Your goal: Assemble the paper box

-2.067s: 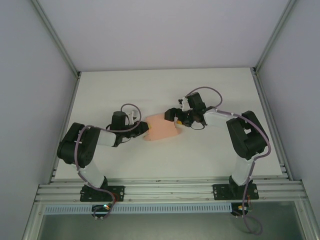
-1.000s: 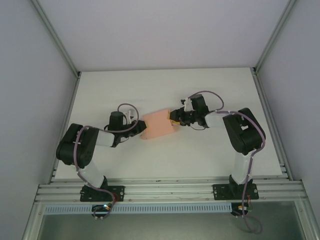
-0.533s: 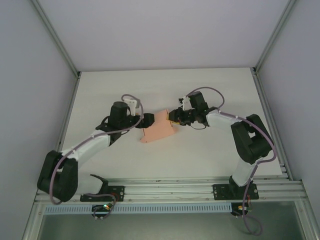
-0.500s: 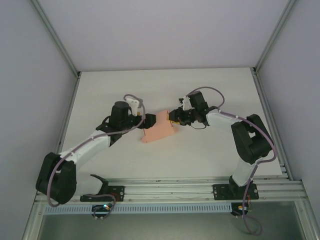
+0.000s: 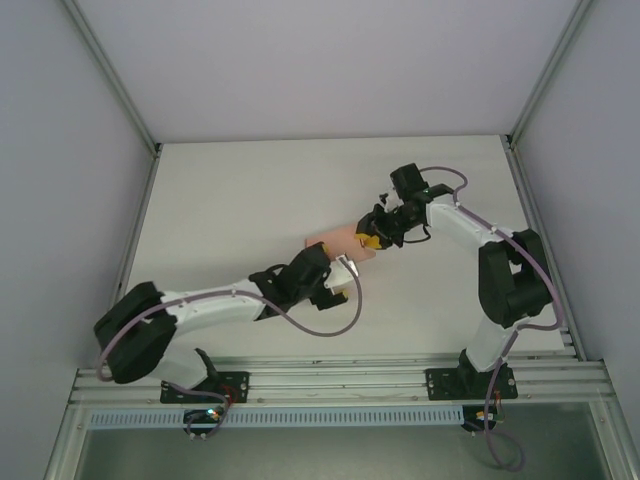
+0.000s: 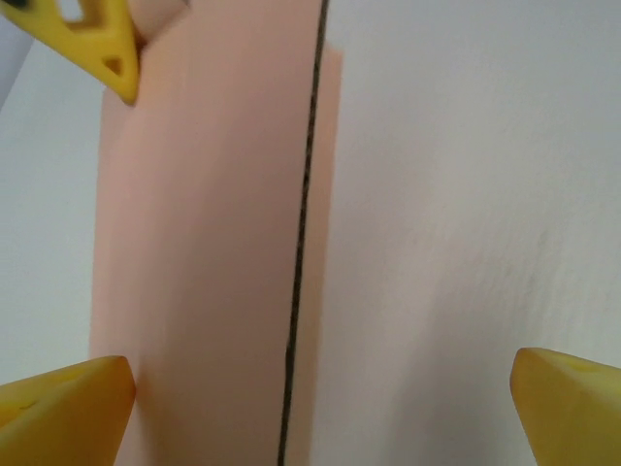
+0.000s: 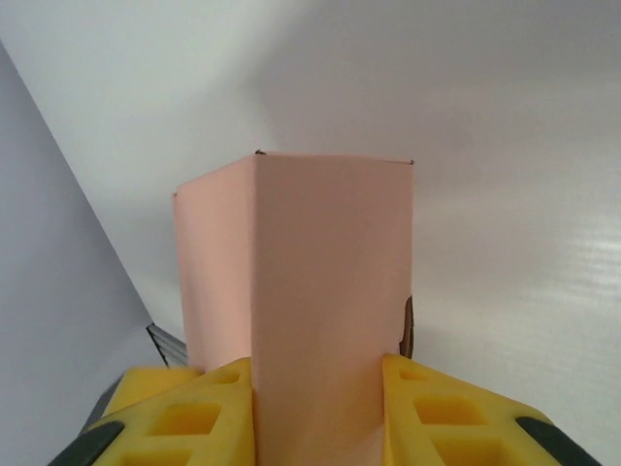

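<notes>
The paper box [image 5: 337, 243] is a small salmon-pink rectangular box near the table's middle. My right gripper [image 5: 369, 239] is shut on its right end. In the right wrist view the paper box [image 7: 320, 282] stands straight out between the two yellow fingers [image 7: 194, 417], squeezed on both sides by my right gripper [image 7: 320, 413]. My left gripper [image 5: 335, 263] comes at the box from the near side and hides its lower edge. In the left wrist view the left gripper [image 6: 325, 398] is wide open, and the paper box [image 6: 204, 252] lies against its left finger [image 6: 68, 408]. A right finger [image 6: 92, 39] shows at top left.
The white table [image 5: 250, 190] has open room to the left, behind and in front of the box. Grey walls stand on three sides, and an aluminium rail [image 5: 340, 380] runs along the near edge between the arm bases.
The left arm left the box's left side and swung round to its near side, stretching right. The right gripper carried the box a little right and back, turning it.
</notes>
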